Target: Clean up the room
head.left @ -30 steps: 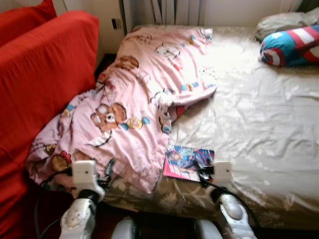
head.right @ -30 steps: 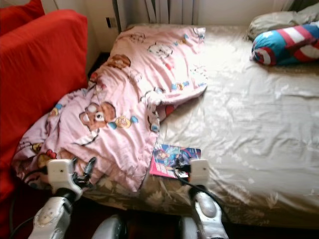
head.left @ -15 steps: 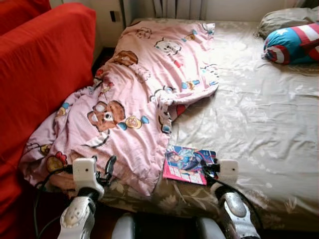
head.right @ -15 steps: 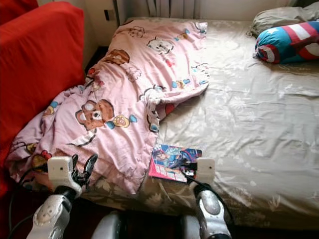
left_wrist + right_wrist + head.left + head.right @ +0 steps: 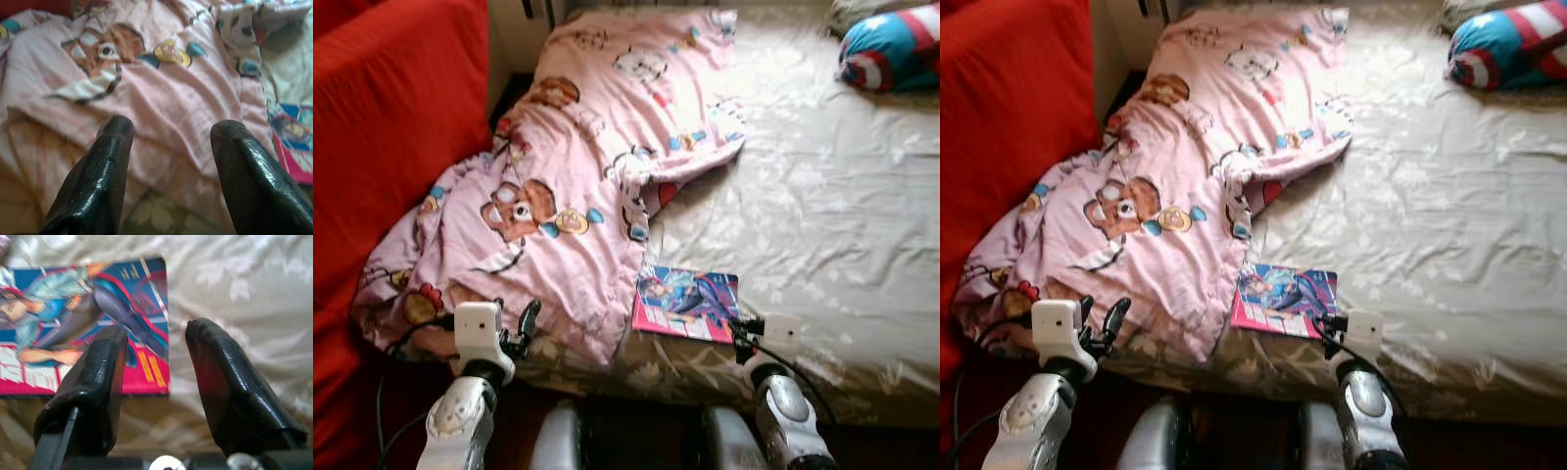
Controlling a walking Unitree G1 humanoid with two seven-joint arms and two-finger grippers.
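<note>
Pink-and-blue glossy comic book (image 5: 685, 304) lies flat on the bed (image 5: 822, 215), right pincer (image 5: 156, 357) spread over its corner.

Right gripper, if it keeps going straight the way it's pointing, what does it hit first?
Most likely the magazine: the open right gripper points at its near corner on the bed sheet. Depth is unclear, so it could touch the sheet just beside that edge first.

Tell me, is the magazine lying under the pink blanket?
No, the magazine lies uncovered on the bed sheet, just beside the pink blanket.
</note>
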